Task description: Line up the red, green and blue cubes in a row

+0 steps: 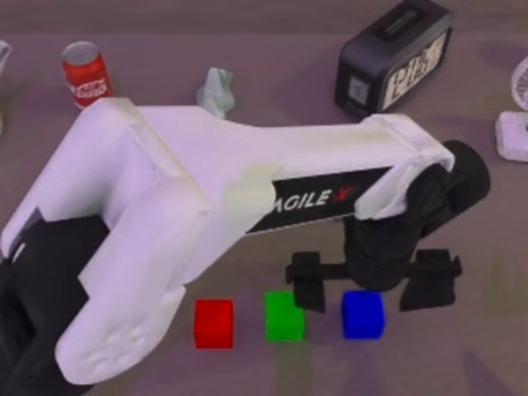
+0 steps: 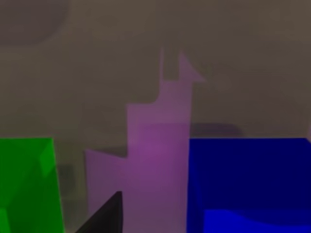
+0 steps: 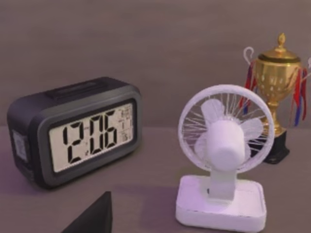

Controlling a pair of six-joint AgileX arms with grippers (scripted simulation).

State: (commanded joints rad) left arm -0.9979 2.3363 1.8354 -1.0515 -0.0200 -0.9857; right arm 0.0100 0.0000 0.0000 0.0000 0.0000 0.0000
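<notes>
**Three cubes in a row, left gripper spread above them**

Nearest the table's front edge, at six o'clock in the top view, the red cube (image 1: 213, 322), green cube (image 1: 283, 315) and blue cube (image 1: 362, 314) sit in a line, apart, with bare table showing in each gap. Just beyond, the left gripper (image 1: 373, 280) hangs wide open, holding nothing, its fingers straddling the blue cube's far side. Farther, at one o'clock, a clock (image 1: 394, 56); at eleven, a soda can (image 1: 86, 74). The right gripper is out of view.

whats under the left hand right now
The open left hand hangs over the blue cube, with the green cube beside it. Its wrist hides the table just behind the cube.
</notes>
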